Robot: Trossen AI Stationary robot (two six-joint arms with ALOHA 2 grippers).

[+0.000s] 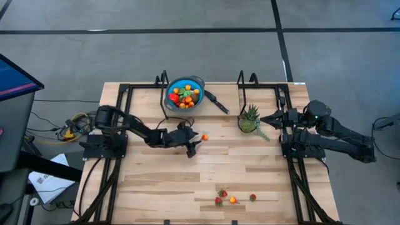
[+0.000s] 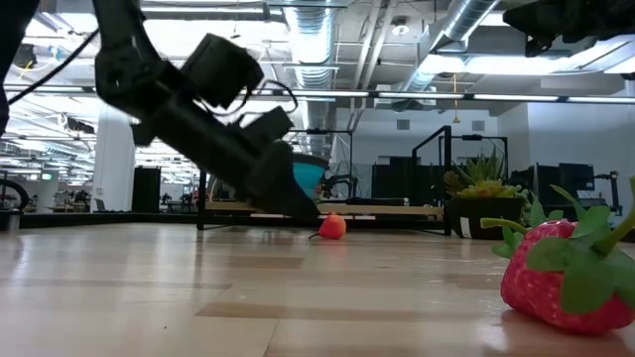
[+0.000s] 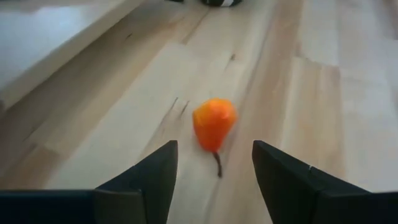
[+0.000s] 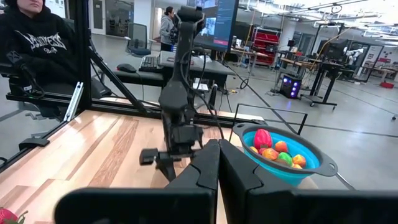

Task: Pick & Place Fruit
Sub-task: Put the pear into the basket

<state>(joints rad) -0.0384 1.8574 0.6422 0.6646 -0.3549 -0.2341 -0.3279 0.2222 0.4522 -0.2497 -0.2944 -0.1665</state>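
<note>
A small orange fruit (image 3: 213, 124) with a dark stem lies on the wooden table (image 1: 250, 169), left of the table's middle. My left gripper (image 3: 214, 168) is open and slants down at it; the fruit (image 1: 204, 137) lies just past the fingertips, in line with the gap, untouched. In the low view the gripper (image 2: 298, 203) is low over the table beside the fruit (image 2: 332, 226). My right gripper (image 4: 217, 163) is shut and holds nothing, raised at the table's right side (image 1: 267, 119). A blue bowl (image 1: 185, 94) at the far edge holds several fruits.
A spiky green plant in a pot (image 1: 250, 120) stands right of centre, close to my right gripper. Several strawberries and one orange piece (image 1: 232, 200) lie near the front edge; one strawberry (image 2: 566, 273) shows large in the low view. A person (image 4: 37, 37) sits beyond the table.
</note>
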